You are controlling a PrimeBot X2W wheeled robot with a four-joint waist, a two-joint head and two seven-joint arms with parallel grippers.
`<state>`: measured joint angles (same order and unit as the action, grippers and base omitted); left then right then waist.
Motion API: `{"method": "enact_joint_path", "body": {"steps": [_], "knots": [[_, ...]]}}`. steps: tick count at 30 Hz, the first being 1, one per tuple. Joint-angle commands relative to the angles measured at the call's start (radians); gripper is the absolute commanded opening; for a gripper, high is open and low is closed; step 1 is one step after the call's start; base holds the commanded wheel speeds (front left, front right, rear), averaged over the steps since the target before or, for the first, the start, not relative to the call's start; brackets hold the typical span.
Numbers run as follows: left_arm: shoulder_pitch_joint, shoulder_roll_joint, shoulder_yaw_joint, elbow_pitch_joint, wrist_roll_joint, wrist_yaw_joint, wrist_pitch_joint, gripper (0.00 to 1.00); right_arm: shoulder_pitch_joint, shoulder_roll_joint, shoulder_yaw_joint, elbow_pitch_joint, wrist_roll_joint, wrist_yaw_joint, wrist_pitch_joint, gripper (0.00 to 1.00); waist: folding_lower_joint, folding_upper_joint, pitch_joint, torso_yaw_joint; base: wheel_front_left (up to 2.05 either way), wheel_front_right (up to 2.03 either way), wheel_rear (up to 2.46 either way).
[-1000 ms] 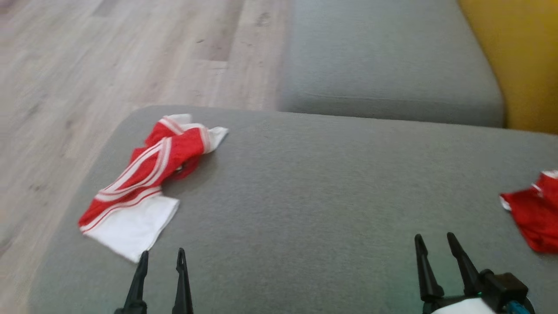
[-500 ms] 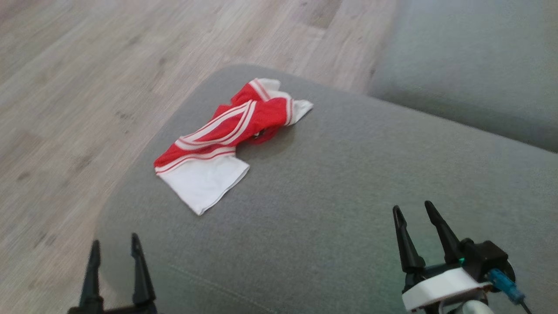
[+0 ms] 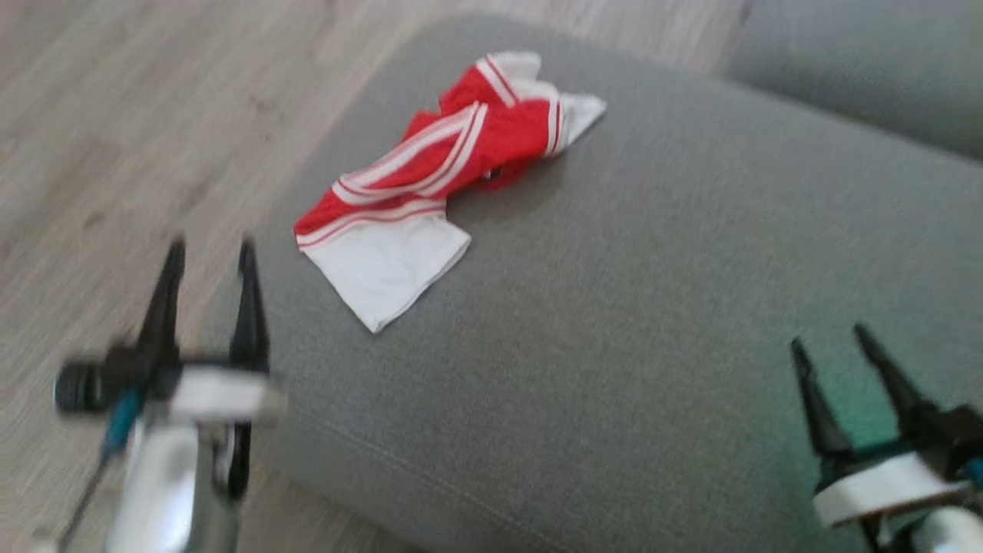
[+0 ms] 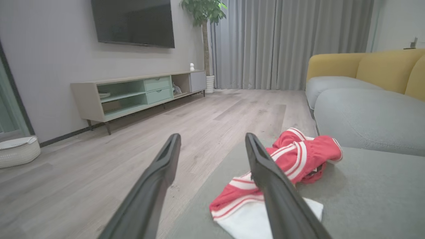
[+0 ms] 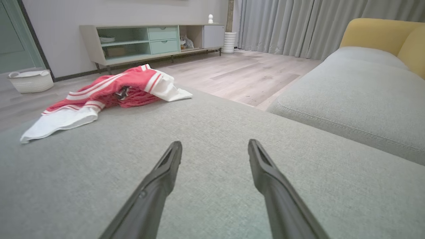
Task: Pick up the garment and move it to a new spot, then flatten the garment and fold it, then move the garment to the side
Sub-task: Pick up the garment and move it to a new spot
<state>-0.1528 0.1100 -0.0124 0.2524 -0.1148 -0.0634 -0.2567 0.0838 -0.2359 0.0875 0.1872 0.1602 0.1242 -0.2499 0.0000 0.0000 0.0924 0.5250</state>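
**Left gripper** [image 3: 210, 250]: the two dark fingers [image 4: 156, 186] stand wide apart with nothing between them. In the head view they point up the picture at the left edge of the grey cushion [image 3: 614, 307], with part of the gripper over the wooden floor [image 3: 115, 115]. This part of the head view is blurred. In the left wrist view one finger lies across the garment's near end. The head view shows the fingertips apart from the cloth, off its near left side.

**Right gripper** [image 3: 829, 342]: the fingers are spread wide and empty. They sit over bare cushion fabric at the lower right of the head view, well apart from the garment.

**Garment** [image 3: 430, 177]: red cloth with white stripes and white panels, crumpled and twisted. It lies on the grey cushion near the far left corner. One flat white panel points toward the robot, and the bunched red part lies farther away. No finger touches it.

**Surroundings:**
- A second grey seat [image 5: 348, 93] lies beyond the cushion on the right.
- A yellow backrest [image 5: 372, 33] stands behind the second seat.
- A low cabinet [image 5: 149, 39] stands against the wall across the floor.
- A television [image 4: 132, 21] is mounted above the cabinet.
- A potted plant [image 4: 202, 10] and grey curtains [image 4: 282, 43] are beside the cabinet.
- A white basket [image 5: 30, 81] sits on the floor.
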Motion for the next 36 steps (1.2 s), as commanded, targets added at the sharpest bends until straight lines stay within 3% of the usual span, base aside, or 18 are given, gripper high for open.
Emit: {"method": "enact_joint_path", "body": {"steps": [1, 6, 9, 13, 19, 20, 23, 27, 32, 36], "knots": [[-0.152, 0.019, 0.018, 0.040, -0.005, -0.012, -0.005, 1.00, -0.063, -0.058, 0.012, -0.046, -0.014, 0.007, -0.012, 1.00, 0.0000, 0.0000, 0.185, -0.044, 0.00, 0.00, 0.00], [-0.451, 0.036, 0.011, 0.329, -0.031, -0.036, -0.002, 1.00, -0.136, -0.151, 0.006, -0.084, -0.020, 0.007, -0.012, 1.00, 0.0000, 0.0000, 0.349, -0.084, 0.00, 0.00, 0.00], [-0.587, 0.055, 0.017, 0.514, -0.037, -0.028, 0.039, 1.00, -0.175, -0.189, 0.003, -0.104, -0.027, 0.007, -0.012, 1.00, 0.0000, 0.0000, 0.410, -0.111, 0.00, 0.00, 0.00], [-0.705, 0.059, 0.034, 0.722, -0.061, -0.008, 0.115, 1.00, -0.197, -0.210, -0.019, -0.134, -0.035, 0.007, -0.012, 1.00, 0.0000, 0.0000, 0.468, -0.137, 0.00, 0.00, 0.00], [-0.774, 0.044, 0.025, 0.917, -0.083, -0.029, 0.112, 1.00, -0.207, -0.205, -0.035, -0.154, -0.056, 0.007, -0.012, 1.00, 0.0000, 0.0000, 0.510, -0.148, 0.00, 0.00, 0.00], [-0.777, 0.044, 0.022, 0.931, -0.084, -0.033, 0.100, 0.00, -0.214, -0.200, -0.028, -0.153, -0.059, 0.007, -0.012, 1.00, 0.0000, 0.0000, 0.507, -0.149, 0.00, 0.00, 0.00], [-0.788, 0.052, 0.005, 0.941, -0.072, -0.036, 0.041, 0.00, -0.233, -0.183, -0.013, -0.144, -0.066, 0.007, -0.012, 1.00, 0.0000, 0.0000, 0.485, -0.149, 0.00, 0.00, 0.00], [-0.806, 0.067, -0.003, 0.887, -0.055, -0.009, 0.000, 0.00, -0.242, -0.164, 0.003, -0.122, -0.084, 0.007, -0.012, 1.00, 0.0000, 0.0000, 0.429, -0.150, 0.00, 0.00, 0.00], [-0.797, 0.104, -0.014, 0.573, -0.001, 0.016, -0.005, 0.00, -0.244, -0.096, 0.039, -0.086, -0.082, 0.007, -0.012, 1.00, 0.0000, 0.0000, 0.272, -0.189, 0.00, 0.00, 0.00], [-0.779, 0.125, -0.041, 0.358, 0.045, 0.002, -0.005, 0.00, -0.223, -0.020, 0.046, -0.061, -0.080, 0.007, -0.012, 1.00, 0.0000, 0.0000, 0.124, -0.261, 0.00, 0.00, 0.00]]}}
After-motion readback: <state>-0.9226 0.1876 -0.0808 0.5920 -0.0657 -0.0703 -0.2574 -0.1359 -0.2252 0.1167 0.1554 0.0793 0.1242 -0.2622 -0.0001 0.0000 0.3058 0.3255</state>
